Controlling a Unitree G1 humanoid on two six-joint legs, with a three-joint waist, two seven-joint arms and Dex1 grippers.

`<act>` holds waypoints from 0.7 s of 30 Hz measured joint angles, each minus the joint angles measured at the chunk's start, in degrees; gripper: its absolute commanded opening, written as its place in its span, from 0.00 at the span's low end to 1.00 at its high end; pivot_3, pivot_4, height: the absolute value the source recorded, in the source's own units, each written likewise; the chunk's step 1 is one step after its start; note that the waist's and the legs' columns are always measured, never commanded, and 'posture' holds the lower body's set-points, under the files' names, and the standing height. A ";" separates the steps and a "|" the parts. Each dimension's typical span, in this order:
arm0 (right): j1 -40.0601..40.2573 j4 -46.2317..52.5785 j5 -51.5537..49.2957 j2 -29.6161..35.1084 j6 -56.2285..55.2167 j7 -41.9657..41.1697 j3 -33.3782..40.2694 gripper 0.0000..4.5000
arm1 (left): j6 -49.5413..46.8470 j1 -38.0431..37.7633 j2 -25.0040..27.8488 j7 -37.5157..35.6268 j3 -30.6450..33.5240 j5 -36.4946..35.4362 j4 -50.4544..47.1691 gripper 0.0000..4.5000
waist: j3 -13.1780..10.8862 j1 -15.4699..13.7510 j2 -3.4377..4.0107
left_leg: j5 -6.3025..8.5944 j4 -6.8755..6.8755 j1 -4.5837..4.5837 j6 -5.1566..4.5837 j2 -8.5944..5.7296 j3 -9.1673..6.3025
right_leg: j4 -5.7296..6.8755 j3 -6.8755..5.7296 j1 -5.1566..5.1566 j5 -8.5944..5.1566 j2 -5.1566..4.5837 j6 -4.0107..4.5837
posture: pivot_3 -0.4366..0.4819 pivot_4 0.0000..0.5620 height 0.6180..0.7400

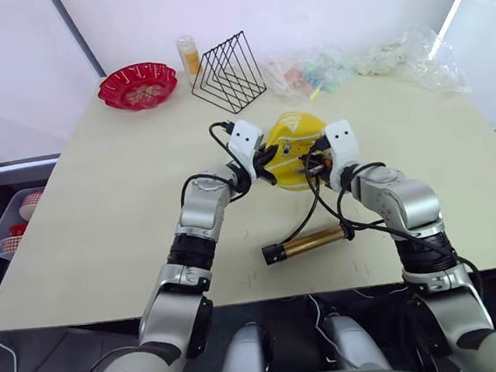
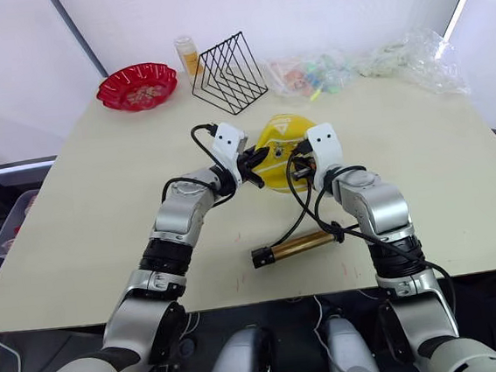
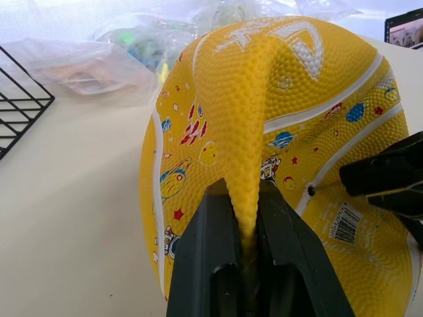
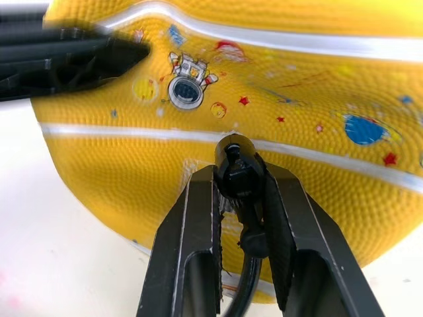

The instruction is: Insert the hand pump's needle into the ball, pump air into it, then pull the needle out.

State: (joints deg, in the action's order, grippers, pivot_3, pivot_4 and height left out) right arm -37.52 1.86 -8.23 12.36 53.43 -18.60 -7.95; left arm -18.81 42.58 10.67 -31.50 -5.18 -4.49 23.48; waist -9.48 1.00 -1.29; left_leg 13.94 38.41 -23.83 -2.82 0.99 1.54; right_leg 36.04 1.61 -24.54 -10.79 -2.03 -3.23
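Yellow ball (image 1: 293, 146), deflated and creased, is seen mid-tabletop (image 1: 101, 209) btwn both tools. A raised fold of ball skin is pinched by left tool (image 3: 246, 218), fingers pressed tight on it. Black needle fitting (image 4: 236, 173) at hose end is clamped in right tool (image 4: 241, 188), tip right at ball surface; the pin itself can't be made out. Valve hole (image 3: 310, 191) is visible on ball near right tool's fingers. Hand pump (image 1: 311, 242) is lying flat on tabletop nearer the robot, apart from ball, its hose (image 1: 308, 220) curving up to right tool. Red bowl (image 1: 138, 84) and wire rack (image 1: 227, 63) are set at far edge.
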 measured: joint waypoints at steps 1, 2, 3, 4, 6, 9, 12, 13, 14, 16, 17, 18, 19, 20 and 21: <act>-0.85 -0.66 0.56 1.03 -0.26 -0.94 -1.35 0.07 | 0.11 0.00 0.06 -0.17 0.00 0.02 0.07 0.00 | 0.00 0.02 0.00 | 0.00 0.00 0.01 0.00 0.00 0.00 | 0.00 0.00 0.00 -0.01 0.00 0.01 | 0.48 0.27 0.97; -1.12 -0.78 0.72 1.28 -0.30 -1.20 -1.59 0.07 | 0.16 0.00 0.08 -0.21 0.00 0.02 0.10 0.00 | 0.00 0.01 0.00 | 0.00 0.00 0.01 0.00 0.00 -0.01 | 0.00 0.00 0.00 0.00 0.00 0.00 | 0.48 0.27 0.97; -1.95 -1.35 1.50 2.45 -0.70 -2.36 -3.23 0.07 | 0.25 0.00 0.22 -0.49 0.00 0.03 0.15 0.00 | 0.00 0.03 0.00 | 0.00 0.00 0.02 0.00 0.01 -0.01 | 0.01 -0.01 0.00 0.00 0.01 0.00 | 0.48 0.27 0.97; -3.03 -2.20 2.31 3.75 -1.16 -3.59 -5.02 0.07 | 0.28 0.00 0.31 -0.75 -0.01 0.04 0.17 0.00 | 0.00 0.07 0.00 | 0.00 0.00 0.03 0.00 0.01 0.00 | 0.01 0.00 0.00 0.00 0.02 0.01 | 0.48 0.27 0.97; -5.27 -3.24 3.60 5.97 -1.23 -5.94 -8.02 0.07 | 0.30 0.01 0.41 -1.10 -0.01 0.07 0.16 0.00 | 0.00 0.17 0.00 | -0.01 0.00 0.04 0.00 0.01 0.00 | 0.01 0.00 0.00 0.00 0.02 0.01 | 0.48 0.27 0.97; -7.72 -4.47 5.21 7.42 -1.00 -8.56 -11.44 0.07 | 0.30 0.02 0.81 -1.79 -0.01 0.08 0.17 0.00 | 0.01 0.23 0.01 | -0.01 0.00 0.03 0.00 0.04 0.00 | 0.01 0.00 0.00 0.00 0.03 0.01 | 0.48 0.27 0.97; -9.04 -5.25 6.23 7.47 -0.51 -9.98 -12.58 0.07 | 0.30 0.08 0.98 -2.05 -0.01 0.09 0.27 0.00 | 0.01 0.27 0.00 | 0.00 0.00 0.03 0.00 0.05 0.00 | 0.01 0.00 0.00 0.01 0.03 0.01 | 0.48 0.27 0.97; -9.65 -5.76 6.76 7.60 -0.34 -10.72 -13.52 0.07 | 0.30 0.08 1.02 -2.16 -0.01 0.09 0.30 0.00 | 0.01 0.34 0.01 | 0.00 0.00 0.04 0.00 0.05 0.02 | 0.01 0.01 0.00 0.01 0.03 0.01 | 0.48 0.27 0.97; -10.45 -6.36 7.16 7.69 -0.09 -11.33 -14.23 0.07 | 0.30 0.08 1.02 -2.21 -0.01 0.12 0.33 0.00 | 0.02 0.51 0.01 | -0.01 0.00 0.05 0.00 0.05 0.02 | 0.02 0.02 0.00 0.01 0.02 0.01 | 0.48 0.27 0.97; -11.45 -7.17 8.02 7.77 0.15 -12.47 -15.18 0.07 | 0.29 0.08 1.02 -2.22 -0.01 0.17 0.40 0.00 | 0.04 0.67 0.01 | -0.01 0.00 0.09 0.00 0.05 0.00 | 0.02 0.00 0.05 0.02 0.02 0.03 | 0.48 0.27 0.97; -11.75 -7.64 8.53 7.59 0.10 -12.74 -15.59 0.07 | 0.29 0.08 1.02 -2.24 0.00 0.17 0.48 0.00 | 0.06 0.76 0.02 | -0.01 0.00 0.09 0.00 0.06 -0.01 | 0.02 -0.01 0.05 0.02 0.02 0.03 | 0.48 0.27 0.97; -12.34 -8.52 8.90 7.34 0.08 -12.99 -15.96 0.07 | 0.27 0.09 1.03 -2.24 0.02 0.18 0.57 0.00 | 0.11 0.90 0.05 | -0.01 0.01 0.10 0.01 0.06 -0.01 | 0.02 0.00 0.06 0.03 0.02 0.04 | 0.48 0.27 0.97; -12.71 -9.05 9.07 7.20 0.09 -13.21 -16.07 0.07 | 0.23 0.11 1.04 -2.24 0.02 0.20 0.67 0.00 | 0.15 0.96 0.06 | -0.01 0.01 0.10 0.01 0.06 -0.01 | 0.02 0.00 0.07 0.03 0.02 0.04 | 0.48 0.27 0.97; -13.18 -9.86 9.35 6.95 0.10 -13.58 -16.28 0.07 | 0.15 0.12 1.04 -2.24 0.02 0.29 0.76 0.00 | 0.26 1.03 0.06 | -0.01 0.01 0.12 0.01 0.06 -0.01 | 0.02 -0.01 0.08 0.03 0.02 0.05 | 0.48 0.27 0.97; -13.34 -10.31 9.64 6.82 0.10 -13.70 -16.32 0.07 | 0.09 0.11 1.04 -2.23 0.02 0.33 0.84 0.00 | 0.33 1.06 0.05 | -0.01 0.01 0.12 0.01 0.06 -0.02 | 0.02 -0.01 0.09 0.03 0.02 0.05 | 0.48 0.27 0.97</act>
State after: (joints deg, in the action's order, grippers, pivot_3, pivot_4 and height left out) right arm -50.86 -8.45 1.40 19.18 53.52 -32.30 -24.28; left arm -18.72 42.70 11.70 -33.73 -5.16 -4.16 24.32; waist -9.14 2.06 -1.24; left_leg 13.93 38.42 -23.70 -2.81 1.05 1.52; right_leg 36.06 1.60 -24.45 -10.75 -2.01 -3.18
